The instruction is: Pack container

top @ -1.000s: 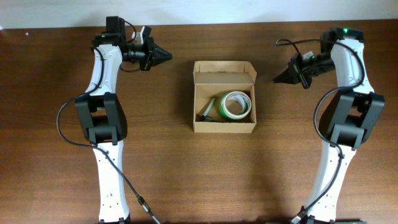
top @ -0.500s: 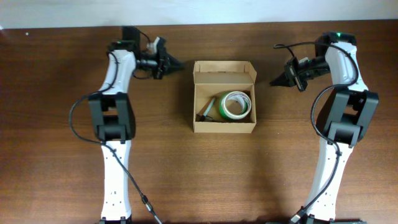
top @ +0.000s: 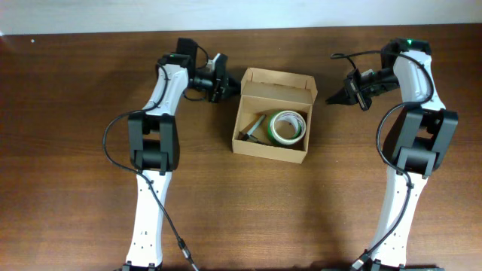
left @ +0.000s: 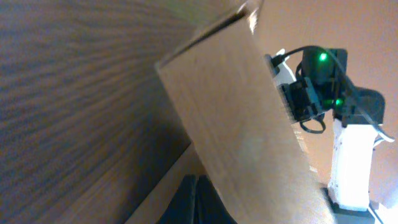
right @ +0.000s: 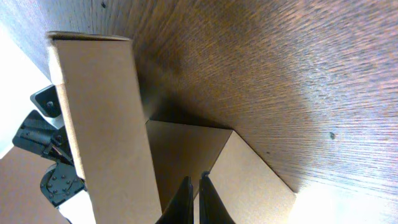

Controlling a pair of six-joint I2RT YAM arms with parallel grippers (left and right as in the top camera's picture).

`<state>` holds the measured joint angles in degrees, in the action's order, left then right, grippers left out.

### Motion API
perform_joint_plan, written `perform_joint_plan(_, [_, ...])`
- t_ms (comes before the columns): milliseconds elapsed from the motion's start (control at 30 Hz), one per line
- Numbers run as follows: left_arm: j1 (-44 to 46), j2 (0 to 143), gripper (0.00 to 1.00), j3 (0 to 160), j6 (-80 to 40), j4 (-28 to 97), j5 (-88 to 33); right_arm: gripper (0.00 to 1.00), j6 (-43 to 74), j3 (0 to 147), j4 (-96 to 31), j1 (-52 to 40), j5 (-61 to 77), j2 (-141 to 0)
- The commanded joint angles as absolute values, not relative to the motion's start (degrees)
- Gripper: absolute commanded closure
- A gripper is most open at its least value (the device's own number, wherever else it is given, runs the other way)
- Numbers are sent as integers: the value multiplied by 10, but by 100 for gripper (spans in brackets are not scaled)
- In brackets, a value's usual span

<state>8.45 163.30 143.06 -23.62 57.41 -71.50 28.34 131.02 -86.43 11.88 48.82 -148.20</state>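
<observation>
left gripper (top: 227, 80), fingers pressed together, touches container (top: 269, 150) at its back-left corner; right gripper (top: 332, 98), fingers together too, near its right side; green tape roll (top: 288, 126) inside.

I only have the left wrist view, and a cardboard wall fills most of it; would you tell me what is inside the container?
Observer: The container holds a green-and-white tape roll, lying flat on the side nearer the right arm.
Operator: Thank you. Is anything else in there?
Observer: Yes, a slim dark tool lies beside the roll; I cannot tell what it is.
Operator: And is the lid closed?
Observer: No, the flap lid is open along the far edge, so the inside shows from above.
</observation>
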Motion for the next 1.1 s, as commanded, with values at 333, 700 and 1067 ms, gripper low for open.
perform_joint_plan(333, [105,1652,99,1433,-240,575,-725,96,311,1310,-838,79,493,-1487])
perform_joint_plan(700, [103,1652,98,1433,-240,575,-725,96,350,1310,-796,49,493,-1487])
perform_joint_plan(1067, [103,1652,98,1433,-240,559,-768,96,330,1310,-710,30,522,-1487])
